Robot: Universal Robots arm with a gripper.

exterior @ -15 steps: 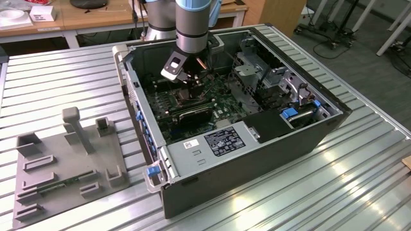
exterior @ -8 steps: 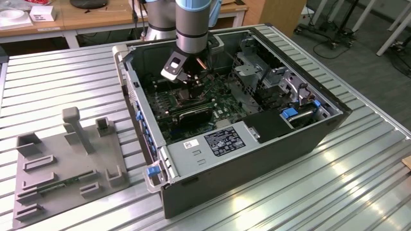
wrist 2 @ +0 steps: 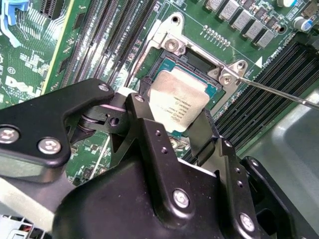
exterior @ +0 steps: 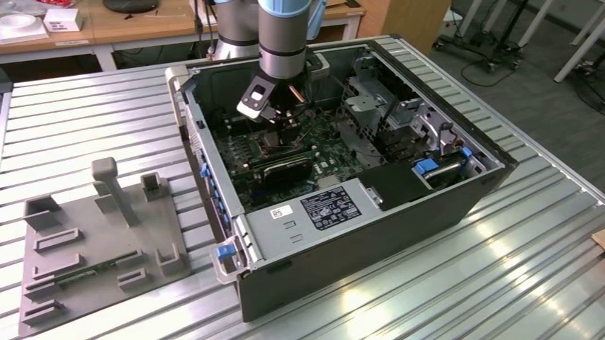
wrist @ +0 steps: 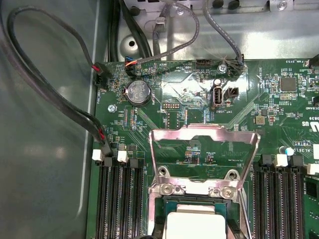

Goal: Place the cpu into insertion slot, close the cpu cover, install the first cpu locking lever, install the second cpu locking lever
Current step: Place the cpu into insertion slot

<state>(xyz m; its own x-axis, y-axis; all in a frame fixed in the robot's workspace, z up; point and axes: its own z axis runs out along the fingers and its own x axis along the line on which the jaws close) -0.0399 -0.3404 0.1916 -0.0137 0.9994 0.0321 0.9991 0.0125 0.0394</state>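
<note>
Arm: a grey-and-blue jointed robot arm [exterior: 282, 28] reaches down into a black tower computer case [exterior: 454, 205]. The case lies open-side up on a ribbed silvery metal table [exterior: 85, 120].
Gripper: a black two-finger gripper [wrist 2: 174, 112] sits low over the green motherboard [wrist: 279, 109], near the middle of the case in the exterior view.
Cpu: the cpu [wrist 2: 179, 102], a small flat square chip with a pale silvery-beige top and a teal-green border, lies between the fingers and directly over the insertion slot.
Claw state: the fingers [wrist 2: 149, 134] are closed onto the cpu, with one black pad against each of two opposite edges.
Insertion slot: the insertion slot [wrist 2: 197, 59] is a small square dark socket with a silvery metal rim, set in the motherboard. The chip covers most of it, and a dark strip shows along the hinge side.
Seating: I cannot tell whether the chip is fully down in the socket or just above it.
Cpu cover: the cpu cover [wrist: 202, 133], a square silvery metal frame with a cut-out centre, stands raised on its hinge at the socket edge and is not yet closed.
Lever: a thin bright metal rod [wrist 2: 279, 93] runs outward from a screwed corner of the socket rim, across the long black memory slots [wrist 2: 284, 62].
Board detail: a round silver coin battery [wrist: 137, 93] sits beyond the raised cover in the first wrist view.
Bench: a grey flat fixture plate with upright blocks [exterior: 90, 248] lies on the table, to the exterior view's left of the case and apart from it.
</note>
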